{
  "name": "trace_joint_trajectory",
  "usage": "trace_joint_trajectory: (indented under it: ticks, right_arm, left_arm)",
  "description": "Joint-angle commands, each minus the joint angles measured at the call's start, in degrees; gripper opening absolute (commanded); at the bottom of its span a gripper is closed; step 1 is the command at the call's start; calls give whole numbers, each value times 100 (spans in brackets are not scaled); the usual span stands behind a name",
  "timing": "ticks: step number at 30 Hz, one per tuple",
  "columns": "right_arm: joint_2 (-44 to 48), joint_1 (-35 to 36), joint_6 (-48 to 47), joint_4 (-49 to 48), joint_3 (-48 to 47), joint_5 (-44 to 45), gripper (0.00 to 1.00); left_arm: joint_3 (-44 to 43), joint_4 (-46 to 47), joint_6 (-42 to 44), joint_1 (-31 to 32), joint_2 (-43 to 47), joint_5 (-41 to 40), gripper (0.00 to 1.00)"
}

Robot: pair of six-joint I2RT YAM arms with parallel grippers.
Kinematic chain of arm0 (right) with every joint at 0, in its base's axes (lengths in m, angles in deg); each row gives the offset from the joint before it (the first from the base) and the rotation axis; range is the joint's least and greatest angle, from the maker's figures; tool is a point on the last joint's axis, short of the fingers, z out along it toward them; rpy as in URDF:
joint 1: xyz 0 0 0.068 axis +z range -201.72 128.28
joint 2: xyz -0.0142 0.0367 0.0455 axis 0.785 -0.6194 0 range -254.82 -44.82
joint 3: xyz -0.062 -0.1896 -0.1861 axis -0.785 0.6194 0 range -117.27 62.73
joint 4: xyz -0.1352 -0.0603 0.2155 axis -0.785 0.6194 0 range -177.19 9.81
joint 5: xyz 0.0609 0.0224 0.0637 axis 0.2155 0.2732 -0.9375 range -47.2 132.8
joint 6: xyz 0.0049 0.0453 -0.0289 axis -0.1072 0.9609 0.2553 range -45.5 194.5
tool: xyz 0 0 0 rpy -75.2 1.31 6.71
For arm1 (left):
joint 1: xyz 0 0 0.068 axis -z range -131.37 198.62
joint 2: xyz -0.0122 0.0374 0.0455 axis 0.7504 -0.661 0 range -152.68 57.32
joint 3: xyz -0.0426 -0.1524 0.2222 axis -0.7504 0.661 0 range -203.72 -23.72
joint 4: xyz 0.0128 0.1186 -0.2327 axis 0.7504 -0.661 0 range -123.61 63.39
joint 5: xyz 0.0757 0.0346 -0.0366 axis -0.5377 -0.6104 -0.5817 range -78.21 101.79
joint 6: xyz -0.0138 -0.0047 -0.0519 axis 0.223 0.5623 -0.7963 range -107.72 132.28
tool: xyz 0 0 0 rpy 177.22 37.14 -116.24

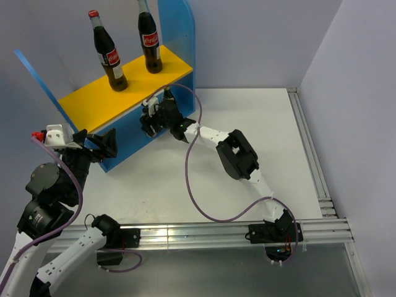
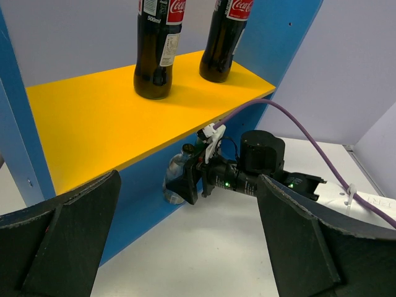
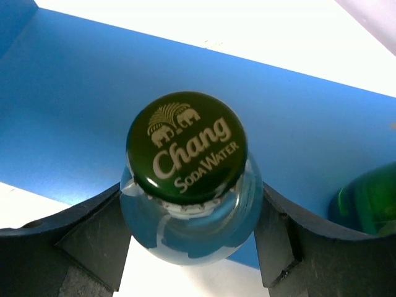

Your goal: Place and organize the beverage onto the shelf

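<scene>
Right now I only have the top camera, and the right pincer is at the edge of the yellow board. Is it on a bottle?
Observer: Yes. The right wrist view shows the right pincer with both fingers against a clear bottle with a dark green cap.
Operator: Anything next to it?
Observer: A green bottle beside it, at that picture's right edge.
Operator: Is the clear one upright?
Observer: The left wrist view shows it upright beneath the yellow board.
</scene>
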Motion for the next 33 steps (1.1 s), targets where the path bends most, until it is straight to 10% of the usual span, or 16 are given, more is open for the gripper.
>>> trace_joint_trajectory:
  ticks: [1,13,33]
  right_arm:
    - [16,-31,134,-507,-681,372,41]
    - [-38,-22,-42,-655,-736,381,47]
    - [200,-13,98,-665,-322,381,91]
  left_arm:
    - [-33,109,71,-16,67,43,98]
    - [2,126,97,-25,146,26,99]
    - [-15,100,62,-25,103,70,98]
